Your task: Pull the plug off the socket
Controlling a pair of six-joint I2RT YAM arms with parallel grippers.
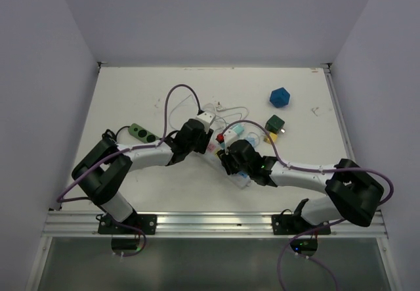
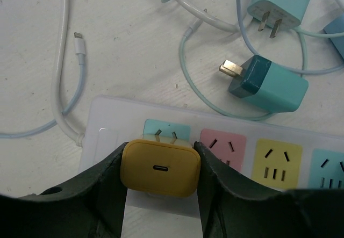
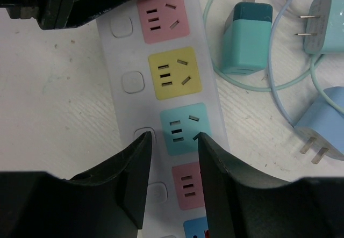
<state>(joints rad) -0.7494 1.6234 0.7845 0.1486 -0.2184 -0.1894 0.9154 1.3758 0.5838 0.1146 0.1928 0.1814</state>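
Right, power strip [image 2: 113, 117] first: long white light plastic, and we judge it will lift or skid with the plug unless pinned. Right gripper [image 3: 173, 141] sits over it at a teal mid-strip socket [image 3: 183, 128], jaws apart, nothing held; whether it presses down we cannot tell.

Yellow charger plug [image 2: 159, 169] stands in the teal end socket [image 2: 166, 128] of the strip, mid-table. It's a small rigid block with smooth rounded sides, so probably slippery; light, not fragile. Left gripper [image 2: 159, 153] is closed on its two opposite sides, which we think is the right hold. Pull straight along the prongs [image 2: 158, 135], no twisting. No prong shows at the socket, so it's flush, or that's just the angle.

Room: pale grey walls [image 1: 39, 74] close on three sides. White table [image 1: 131, 94], matt, lightly scuffed, some grip we'd guess. Loose near the strip: teal charger [image 2: 269, 85], pale blue charger [image 2: 279, 1], white Lightning cable [image 2: 79, 44].
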